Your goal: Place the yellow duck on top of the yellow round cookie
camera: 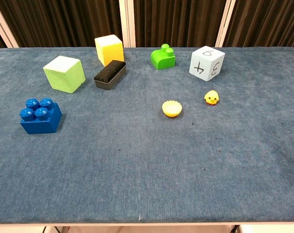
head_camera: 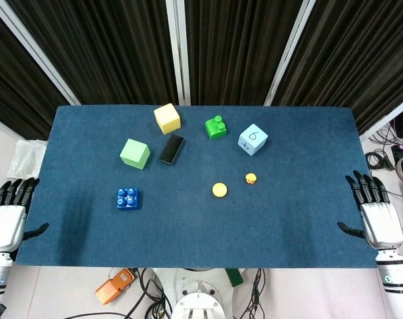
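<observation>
Both hands, left hand (head_camera: 7,216) and right hand (head_camera: 378,216), rest empty with fingers apart at table (head_camera: 88,232) edges. Yellow duck (camera: 211,97) sits at two o'clock of yellow round cookie (camera: 171,108); tiny, it could slip my pinch.

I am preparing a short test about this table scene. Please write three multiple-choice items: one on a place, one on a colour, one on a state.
1. Where is the yellow duck?
A. on the cookie
B. on the cloth, right of the cookie
C. in a hand

2. Which colour is the numbered cube?
A. light blue
B. red
C. black

3. How are both hands?
A. holding blocks
B. open, at the table edges
C. on the duck

Key: 1 B, a gap separates it from the yellow round cookie. 2 A, its faces show it. 3 B, left hand and right hand hold nothing.
</observation>
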